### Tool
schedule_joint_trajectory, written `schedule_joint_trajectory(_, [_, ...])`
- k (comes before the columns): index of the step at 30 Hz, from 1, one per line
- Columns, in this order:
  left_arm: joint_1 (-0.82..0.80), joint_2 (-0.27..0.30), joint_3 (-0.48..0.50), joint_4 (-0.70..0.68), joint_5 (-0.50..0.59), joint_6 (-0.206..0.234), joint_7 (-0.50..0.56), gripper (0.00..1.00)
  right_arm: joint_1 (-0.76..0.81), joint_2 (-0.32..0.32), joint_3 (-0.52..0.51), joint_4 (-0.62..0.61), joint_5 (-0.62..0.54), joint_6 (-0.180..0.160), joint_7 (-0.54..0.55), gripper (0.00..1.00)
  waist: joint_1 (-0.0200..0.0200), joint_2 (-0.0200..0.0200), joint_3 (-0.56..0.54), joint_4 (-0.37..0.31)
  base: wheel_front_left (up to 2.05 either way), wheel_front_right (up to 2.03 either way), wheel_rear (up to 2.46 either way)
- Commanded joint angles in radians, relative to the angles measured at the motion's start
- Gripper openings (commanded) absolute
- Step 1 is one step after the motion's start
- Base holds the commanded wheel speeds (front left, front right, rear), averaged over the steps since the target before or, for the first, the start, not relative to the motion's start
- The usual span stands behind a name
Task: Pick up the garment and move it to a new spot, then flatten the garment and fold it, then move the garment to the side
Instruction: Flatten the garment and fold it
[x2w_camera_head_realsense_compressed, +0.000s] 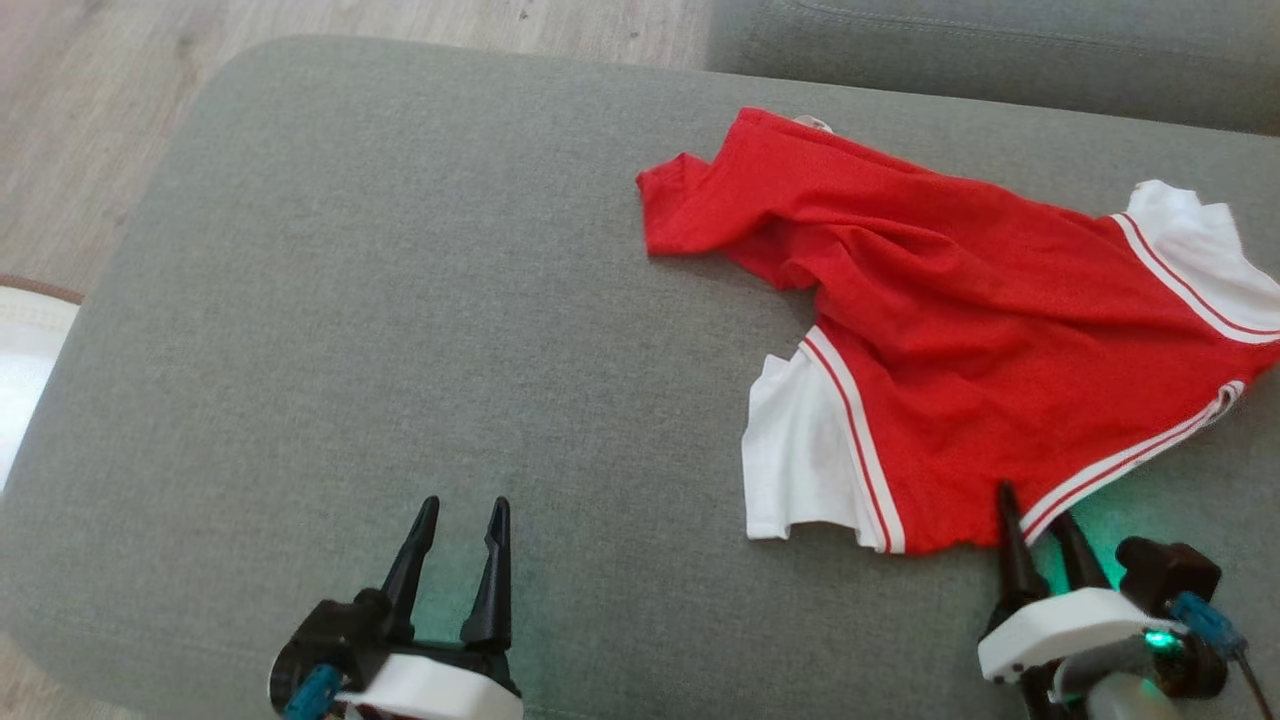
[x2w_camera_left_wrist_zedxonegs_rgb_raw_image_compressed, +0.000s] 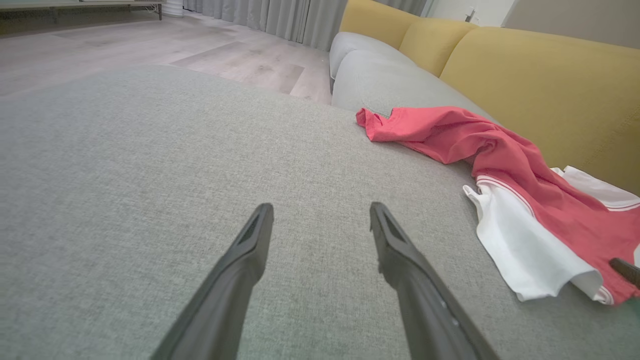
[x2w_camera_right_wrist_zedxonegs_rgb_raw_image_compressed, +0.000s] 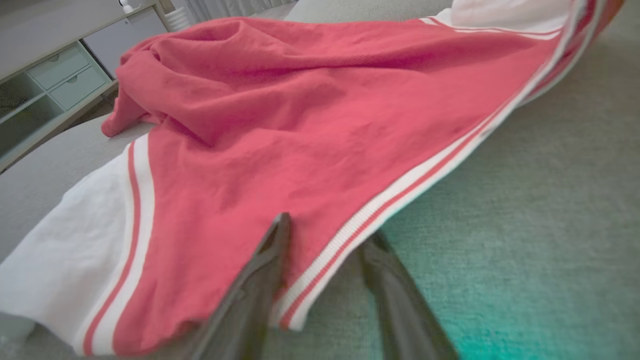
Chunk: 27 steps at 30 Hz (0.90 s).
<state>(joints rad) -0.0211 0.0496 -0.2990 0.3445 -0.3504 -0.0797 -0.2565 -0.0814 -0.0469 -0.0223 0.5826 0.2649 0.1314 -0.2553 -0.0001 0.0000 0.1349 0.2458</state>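
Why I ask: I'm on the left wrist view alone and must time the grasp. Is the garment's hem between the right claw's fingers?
Observer: Yes. In the right wrist view the striped hem of the garment runs between the fingers of the right claw, jaws apart.
Operator: Which finger is over cloth?
Observer: The one on that view's left lies over red fabric; the other is on the cushion side of the hem.

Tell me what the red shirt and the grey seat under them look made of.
Shirt: soft matte knit, probably cotton jersey; it creases and drapes limply, with ribbed striped trim. Seat cushion: coarse woven upholstery, matte, visibly flecked grey weave.
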Motion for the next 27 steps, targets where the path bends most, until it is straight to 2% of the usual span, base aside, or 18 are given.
schedule_joint_trajectory(1, [-0.028,0.001,0.022,-0.025,0.011,-0.001,-0.005,1.00,-0.037,-0.004,0.023,-0.016,-0.007,-0.001,-0.006,0.00,0.0001,0.0000,0.001,0.004,0.00,0.00,0.00])
schedule_joint_trajectory(3, [-0.029,0.001,0.020,-0.027,0.011,0.000,-0.005,1.00,-0.060,-0.004,-0.005,0.000,-0.030,-0.001,-0.006,0.00,0.0001,0.0000,0.005,0.011,0.00,0.00,0.00])
schedule_joint_trajectory(5, [-0.032,0.001,0.017,-0.030,0.009,0.001,-0.005,1.00,-0.088,-0.032,-0.043,0.018,-0.059,-0.001,-0.006,0.00,0.0001,0.0000,0.009,0.018,0.00,0.00,0.00])
schedule_joint_trajectory(10, [-0.033,0.001,0.017,-0.033,0.012,0.001,-0.005,1.00,-0.171,-0.196,-0.176,0.094,-0.141,-0.001,-0.004,0.00,0.0001,0.0000,0.009,0.032,0.00,0.00,0.00])
schedule_joint_trajectory(13, [-0.029,0.001,0.019,-0.031,0.013,0.000,-0.005,1.00,-0.207,-0.261,-0.220,0.146,-0.175,-0.001,0.013,0.00,0.0001,0.0000,0.007,0.035,0.00,0.00,0.00])
schedule_joint_trajectory(14, [-0.026,0.001,0.021,-0.030,0.013,0.000,-0.005,1.00,-0.216,-0.270,-0.233,0.159,-0.186,-0.001,0.021,0.40,0.0001,0.0000,0.005,0.033,0.00,0.00,0.00])
schedule_joint_trajectory(15, [-0.024,0.001,0.024,-0.030,0.013,0.000,-0.005,1.00,-0.226,-0.272,-0.246,0.169,-0.197,-0.001,0.025,1.00,0.0001,0.0000,0.004,0.030,0.00,0.00,0.00])
schedule_joint_trajectory(18, [-0.020,0.001,0.028,-0.028,0.011,0.002,-0.005,1.00,-0.249,-0.253,-0.291,0.163,-0.236,-0.001,0.012,1.00,0.0001,0.0000,0.001,0.018,0.00,0.00,0.00])
schedule_joint_trajectory(22, [-0.032,0.001,0.026,-0.028,0.009,0.002,-0.005,1.00,-0.243,-0.153,-0.377,0.031,-0.298,-0.001,-0.005,1.00,0.0001,0.0000,0.004,-0.007,0.00,0.00,0.00])
schedule_joint_trajectory(24, [-0.044,0.001,0.024,-0.034,0.012,0.001,-0.005,1.00,-0.224,-0.098,-0.369,-0.091,-0.302,-0.001,-0.006,1.00,0.0001,0.0000,0.011,-0.019,0.00,0.00,0.00])
schedule_joint_trajectory(27, [-0.075,0.001,0.021,-0.036,0.019,-0.003,-0.005,1.00,-0.173,-0.049,-0.301,-0.232,-0.290,-0.001,-0.006,1.00,0.0001,0.0000,0.029,-0.040,0.00,0.00,0.00])
